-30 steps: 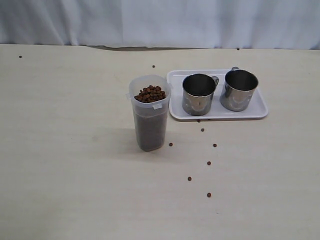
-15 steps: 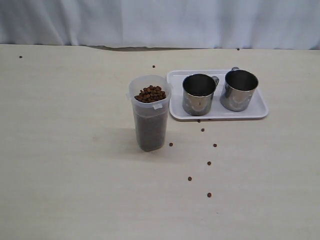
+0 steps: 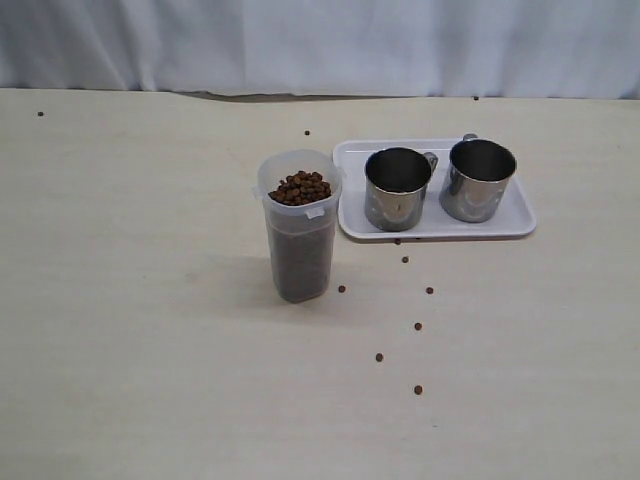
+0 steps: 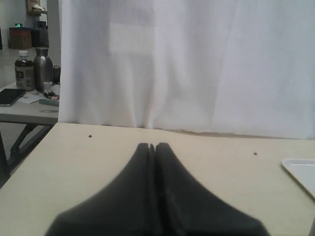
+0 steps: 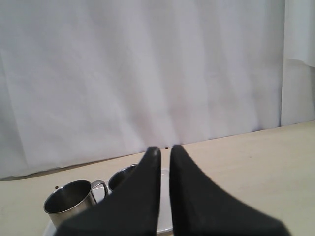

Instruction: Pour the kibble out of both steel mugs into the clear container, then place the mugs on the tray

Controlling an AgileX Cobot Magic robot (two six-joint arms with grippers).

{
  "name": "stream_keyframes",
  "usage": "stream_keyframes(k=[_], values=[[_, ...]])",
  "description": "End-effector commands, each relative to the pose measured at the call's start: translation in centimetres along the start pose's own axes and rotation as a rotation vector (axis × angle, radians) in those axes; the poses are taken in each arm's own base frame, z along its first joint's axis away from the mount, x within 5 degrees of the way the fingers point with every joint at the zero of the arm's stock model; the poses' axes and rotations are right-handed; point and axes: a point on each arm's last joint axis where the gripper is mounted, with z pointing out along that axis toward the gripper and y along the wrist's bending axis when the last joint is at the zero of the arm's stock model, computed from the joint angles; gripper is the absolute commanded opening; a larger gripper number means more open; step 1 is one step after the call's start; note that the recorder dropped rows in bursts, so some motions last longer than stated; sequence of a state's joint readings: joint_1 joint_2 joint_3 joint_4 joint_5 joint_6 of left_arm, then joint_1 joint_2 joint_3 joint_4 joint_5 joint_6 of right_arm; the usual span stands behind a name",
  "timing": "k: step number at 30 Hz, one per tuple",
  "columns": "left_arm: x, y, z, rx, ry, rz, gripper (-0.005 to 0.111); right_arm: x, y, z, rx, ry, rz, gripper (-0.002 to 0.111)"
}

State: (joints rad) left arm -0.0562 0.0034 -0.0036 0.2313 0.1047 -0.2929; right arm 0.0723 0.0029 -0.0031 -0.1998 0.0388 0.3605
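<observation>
Two mugs (image 3: 398, 187): upright, side by side on tray (image 3: 351, 200), beside full container (image 3: 299, 235). Right end effector (image 5: 165, 149) nearer, closed narrow, holding nothing; left end effector (image 4: 152, 146) likewise.

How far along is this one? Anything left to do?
Done: kibble fills the clear container near its rim; both steel mugs stand upright on the tray. In hand: nothing; left gripper and right gripper are shut, empty. Left: nothing it seems, though stray pellets lie on the table.

brown kibble (image 3: 301, 187), white tray (image 3: 355, 222), steel mugs (image 3: 397, 187).
</observation>
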Motion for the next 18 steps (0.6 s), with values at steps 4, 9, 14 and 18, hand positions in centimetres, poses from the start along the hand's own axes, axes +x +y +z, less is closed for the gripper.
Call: stream_keyframes(k=[4, 9, 14, 18], values=[[0.29, 0.03, -0.01, -0.002, 0.021, -0.007, 0.000, 0.09, -0.05, -0.02, 0.006, 0.000, 0.005, 0.005], [0.01, -0.28, -0.02, 0.032, -0.010, 0.016, 0.000, 0.09, -0.05, -0.02, 0.006, 0.000, 0.005, 0.005], [0.24, -0.31, -0.02, 0.035, 0.015, 0.059, 0.000, 0.09, -0.05, -0.02, 0.006, 0.000, 0.005, 0.005], [0.24, -0.31, -0.02, 0.036, 0.015, 0.052, 0.000, 0.09, -0.05, -0.02, 0.006, 0.000, 0.005, 0.005]])
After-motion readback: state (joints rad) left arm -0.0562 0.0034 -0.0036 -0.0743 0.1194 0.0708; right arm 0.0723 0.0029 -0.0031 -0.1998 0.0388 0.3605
